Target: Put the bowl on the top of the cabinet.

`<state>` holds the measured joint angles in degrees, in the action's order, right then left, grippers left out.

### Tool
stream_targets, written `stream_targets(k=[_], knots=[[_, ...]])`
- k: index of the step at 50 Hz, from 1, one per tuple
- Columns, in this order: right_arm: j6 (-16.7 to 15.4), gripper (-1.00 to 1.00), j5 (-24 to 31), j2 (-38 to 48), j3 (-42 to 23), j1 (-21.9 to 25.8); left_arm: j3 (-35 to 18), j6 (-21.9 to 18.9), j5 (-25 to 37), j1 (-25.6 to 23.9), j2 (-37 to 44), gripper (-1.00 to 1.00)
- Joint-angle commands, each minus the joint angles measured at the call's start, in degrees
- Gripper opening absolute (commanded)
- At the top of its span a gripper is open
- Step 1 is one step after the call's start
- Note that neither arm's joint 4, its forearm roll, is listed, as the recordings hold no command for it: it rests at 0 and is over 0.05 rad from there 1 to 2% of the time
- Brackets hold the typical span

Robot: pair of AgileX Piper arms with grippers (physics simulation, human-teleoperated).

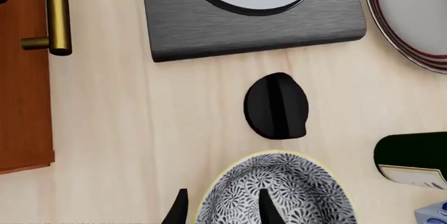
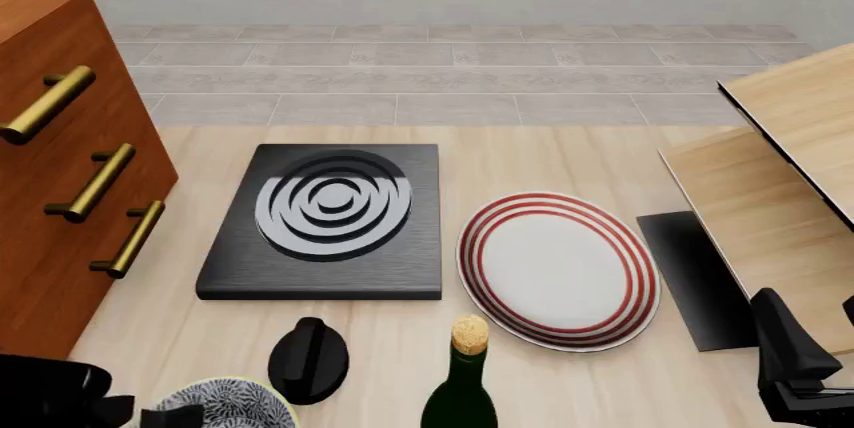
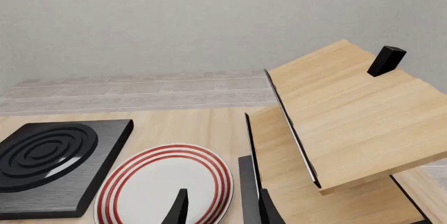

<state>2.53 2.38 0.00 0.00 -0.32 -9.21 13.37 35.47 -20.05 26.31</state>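
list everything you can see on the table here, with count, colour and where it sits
bowl: 1, dark-blue-and-white floral, near edge at left, under the left gripper
cabinet: 1, reddish-brown with three brass handles, far left
burner pad: 1, dark grey with silver rings, centre-left
knob: 1, black, between pad and bowl
plate: 1, white with red rings, right of the pad
bottle: 1, dark green with cork, near edge at centre
pale wood structure: 1, light wood, far right
left gripper: fingers straddling the bowl's rim, open
right gripper: low at right, well right of the plate, open
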Motion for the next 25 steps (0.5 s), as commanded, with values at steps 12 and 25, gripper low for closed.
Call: stream_targets(k=[12,25], knots=[[0.00,1.00,0.00,0.00,0.00,0.00,3.27,2.24,-0.60,-0.25,-0.94,1.00],[0.00,1.00,0.00,0.00,0.00,0.00,4.75,3.45,-1.64,-0.94,-0.76,1.00]])
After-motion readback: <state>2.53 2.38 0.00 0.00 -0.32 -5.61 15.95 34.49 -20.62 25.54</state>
